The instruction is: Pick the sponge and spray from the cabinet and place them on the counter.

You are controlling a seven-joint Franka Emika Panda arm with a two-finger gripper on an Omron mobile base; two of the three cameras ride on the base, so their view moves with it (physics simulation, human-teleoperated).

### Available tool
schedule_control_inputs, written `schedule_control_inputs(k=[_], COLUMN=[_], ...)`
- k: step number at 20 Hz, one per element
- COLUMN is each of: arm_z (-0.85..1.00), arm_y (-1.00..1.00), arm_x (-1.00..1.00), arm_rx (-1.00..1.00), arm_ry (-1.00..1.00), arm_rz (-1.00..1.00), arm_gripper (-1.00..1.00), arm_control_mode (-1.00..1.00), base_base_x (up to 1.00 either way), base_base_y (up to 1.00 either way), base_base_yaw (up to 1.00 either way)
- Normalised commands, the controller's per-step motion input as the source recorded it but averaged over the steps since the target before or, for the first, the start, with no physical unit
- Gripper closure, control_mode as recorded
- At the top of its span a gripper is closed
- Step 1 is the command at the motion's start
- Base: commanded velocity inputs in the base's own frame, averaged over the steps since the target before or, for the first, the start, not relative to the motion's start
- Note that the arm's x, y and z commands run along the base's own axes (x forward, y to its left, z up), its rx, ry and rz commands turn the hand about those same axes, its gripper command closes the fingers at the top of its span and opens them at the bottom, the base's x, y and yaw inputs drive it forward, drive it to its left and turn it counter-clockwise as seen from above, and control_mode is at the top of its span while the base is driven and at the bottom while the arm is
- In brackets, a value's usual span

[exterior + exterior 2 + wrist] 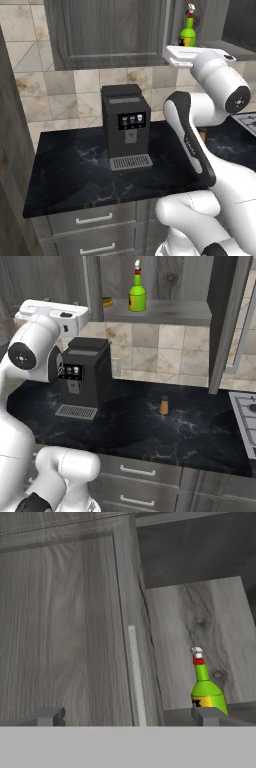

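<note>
The spray (137, 293), a green bottle with a red-and-white nozzle, stands upright on the shelf of the open cabinet (165, 311). It also shows as the spray (188, 31) and, in the hand view, as the spray (206, 687) at lower right. The sponge (107, 302), yellow and green, lies on the same shelf to the spray's left, partly behind the closed door's edge. My gripper (129, 717) is open and holds nothing. It faces the closed door's silver handle (136, 672), below and left of the spray. The black counter (150, 426) lies beneath.
A black coffee machine (82, 376) stands on the counter under my hand. A small orange-brown shaker (164, 405) sits mid-counter. The cabinet's right door (225, 321) hangs open. A stove (245, 411) borders the counter's right end, with drawers (95, 220) below.
</note>
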Motion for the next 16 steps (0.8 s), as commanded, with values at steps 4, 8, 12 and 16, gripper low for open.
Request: schedule_control_inputs(k=[4, 8, 12, 16], arm_z=[0.00, 0.00, 0.00, 0.00], arm_y=[0.00, 0.00, 0.00, 0.00], arm_x=[0.42, 0.48, 0.49, 0.50], arm_rx=[0.00, 0.00, 0.00, 0.00], arm_ry=[-0.02, 0.00, 0.00, 0.00], arm_rz=[0.00, 0.00, 0.00, 0.00], arm_gripper=[-1.00, -1.00, -1.00, -1.00], arm_control_mode=[-1.00, -1.00, -1.00, -1.00], base_base_x=[0.00, 0.00, 0.00, 0.00], base_base_y=[0.00, 0.00, 0.00, 0.00], base_base_yaw=[0.00, 0.00, 0.00, 0.00])
